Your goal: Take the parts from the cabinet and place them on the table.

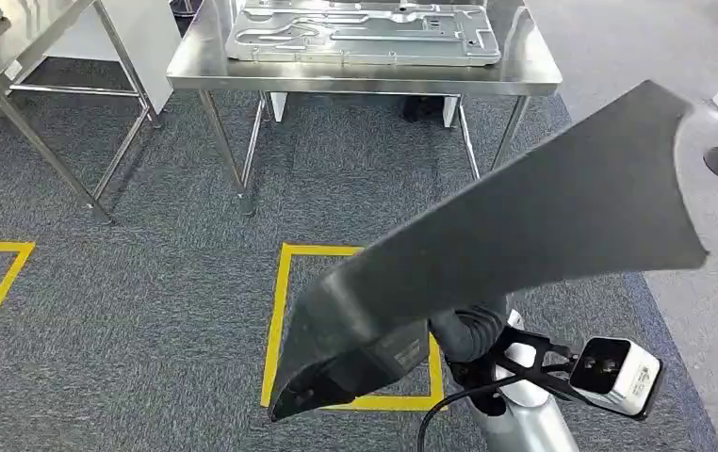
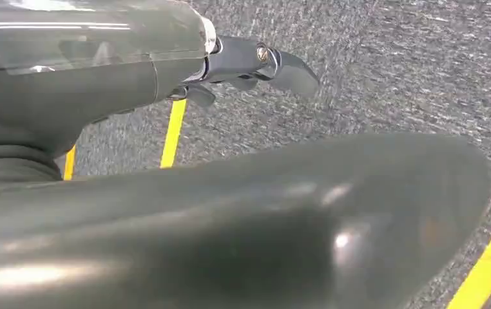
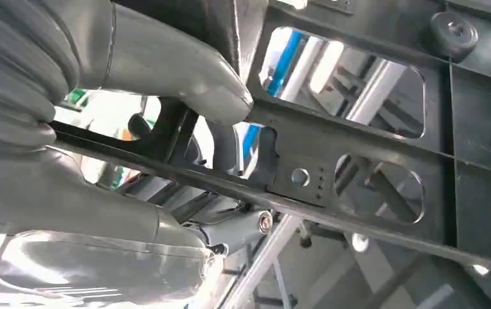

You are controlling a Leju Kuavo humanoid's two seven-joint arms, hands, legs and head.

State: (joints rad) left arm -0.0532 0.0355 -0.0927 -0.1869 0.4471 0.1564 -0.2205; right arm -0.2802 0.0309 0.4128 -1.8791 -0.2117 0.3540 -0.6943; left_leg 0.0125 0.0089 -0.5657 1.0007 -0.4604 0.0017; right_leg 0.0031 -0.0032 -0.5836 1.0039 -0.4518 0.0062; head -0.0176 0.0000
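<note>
Head view shows the right hand [image 1: 468, 334] carrying a long dark grey plastic panel [image 1: 525, 245], which slants up from low centre toward the right edge of the picture — clear of the carpet [image 1: 148, 282] and well short of the steel table [image 1: 525, 75] ahead. In the right wrist view that hand's thumb [image 3: 185, 77] presses onto a rib of the panel [image 3: 359, 148], whose underside shows cut-out windows and a screw boss; the fingers close under it, so the hold looks firm.

A pressed metal sheet part [image 1: 365, 33] already lies on the table, near its front edge. A yellow floor square [image 1: 285, 320] is marked on the carpet between robot and table.

The left hand [image 2: 249, 64] hangs over the carpet in the left wrist view, holding nothing, fingers loosely curled rather than closed.

My reading: the pick from the cabinet is done, and the walk to the table and the set-down remain.
</note>
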